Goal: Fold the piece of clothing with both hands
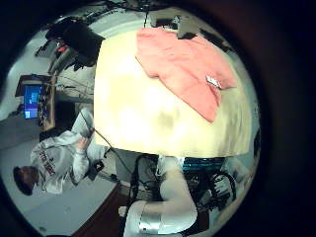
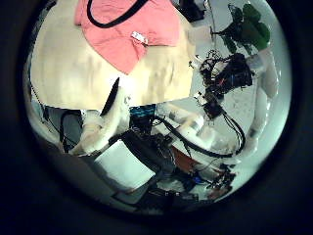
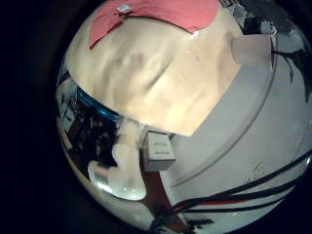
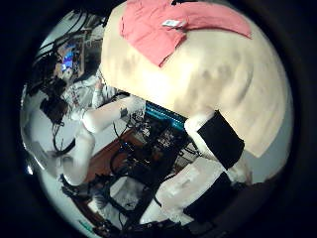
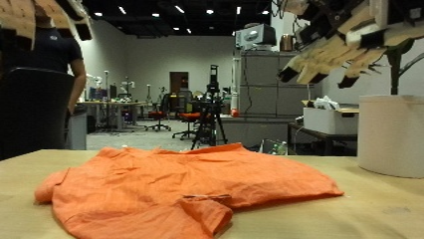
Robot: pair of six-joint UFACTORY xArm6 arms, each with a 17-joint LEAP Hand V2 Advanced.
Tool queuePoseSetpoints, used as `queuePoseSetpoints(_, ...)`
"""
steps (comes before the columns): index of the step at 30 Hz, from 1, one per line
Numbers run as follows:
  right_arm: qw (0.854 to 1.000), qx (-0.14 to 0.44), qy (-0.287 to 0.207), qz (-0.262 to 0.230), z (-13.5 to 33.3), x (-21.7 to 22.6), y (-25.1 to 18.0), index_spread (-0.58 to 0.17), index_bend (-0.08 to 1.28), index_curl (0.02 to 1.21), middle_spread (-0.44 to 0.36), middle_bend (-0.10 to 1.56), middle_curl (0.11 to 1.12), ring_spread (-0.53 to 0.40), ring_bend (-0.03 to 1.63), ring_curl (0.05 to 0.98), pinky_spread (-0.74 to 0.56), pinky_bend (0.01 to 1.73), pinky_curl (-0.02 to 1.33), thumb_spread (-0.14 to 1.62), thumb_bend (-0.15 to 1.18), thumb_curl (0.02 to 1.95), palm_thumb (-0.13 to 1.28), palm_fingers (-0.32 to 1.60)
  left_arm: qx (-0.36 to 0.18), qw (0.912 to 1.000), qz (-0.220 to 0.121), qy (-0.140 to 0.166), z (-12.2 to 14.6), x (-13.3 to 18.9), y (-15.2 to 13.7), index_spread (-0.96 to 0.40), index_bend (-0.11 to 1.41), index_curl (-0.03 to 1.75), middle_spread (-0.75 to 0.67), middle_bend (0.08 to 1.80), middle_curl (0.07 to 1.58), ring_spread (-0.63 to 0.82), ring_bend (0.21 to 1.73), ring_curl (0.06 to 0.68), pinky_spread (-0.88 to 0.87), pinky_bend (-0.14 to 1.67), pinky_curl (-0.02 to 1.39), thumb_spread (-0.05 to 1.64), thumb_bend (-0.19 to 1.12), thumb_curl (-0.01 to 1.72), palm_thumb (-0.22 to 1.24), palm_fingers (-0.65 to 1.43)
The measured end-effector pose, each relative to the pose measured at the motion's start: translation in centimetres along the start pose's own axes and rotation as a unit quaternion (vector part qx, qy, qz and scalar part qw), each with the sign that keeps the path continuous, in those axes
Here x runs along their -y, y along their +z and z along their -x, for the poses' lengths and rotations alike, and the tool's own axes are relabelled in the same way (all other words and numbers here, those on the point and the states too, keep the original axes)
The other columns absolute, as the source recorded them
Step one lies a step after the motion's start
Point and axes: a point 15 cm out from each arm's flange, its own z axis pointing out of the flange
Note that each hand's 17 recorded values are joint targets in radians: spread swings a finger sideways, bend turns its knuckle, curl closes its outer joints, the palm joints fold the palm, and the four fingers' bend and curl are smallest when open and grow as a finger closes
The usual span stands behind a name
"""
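An orange shirt [image 5: 186,184] lies spread flat, a little rumpled, on the pale wooden table [image 5: 378,214], with a small white label [image 5: 202,200] near its front hem. My left hand [image 5: 40,20] hangs high above the shirt's one side, fingers straight and holding nothing. High above the other side is my right hand [image 5: 347,42], its fingers relaxed and spread, also holding nothing. Both are well clear of the cloth. From the palm views the shirt [image 1: 183,64] [image 2: 127,29] [image 3: 156,15] [image 4: 168,25] looks small and far below.
A tall white cylindrical container [image 5: 392,134] stands at the table's edge under my right hand; the right little finger side palm view has this white container [image 3: 255,47] at a table corner. Bare table [image 1: 148,109] surrounds the shirt.
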Motion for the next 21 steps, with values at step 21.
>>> queuePoseSetpoints(21, 1.0, 0.002, 0.014, 0.005, -0.6, 0.0, 0.2, -0.351, 0.22, 0.38, 0.049, 0.19, 0.32, 0.236, 0.19, 0.206, 0.37, 0.18, 0.26, 1.53, 0.0, 0.23, 0.69, 0.17, 0.057, 0.9922, 0.043, 0.103, -3.2, 2.9, 7.4, 0.02, 0.16, 0.31, 0.14, 0.25, 0.38, 0.44, 0.44, 0.19, 0.41, 0.23, 0.3, 1.17, -0.02, 0.35, 0.59, 0.22)
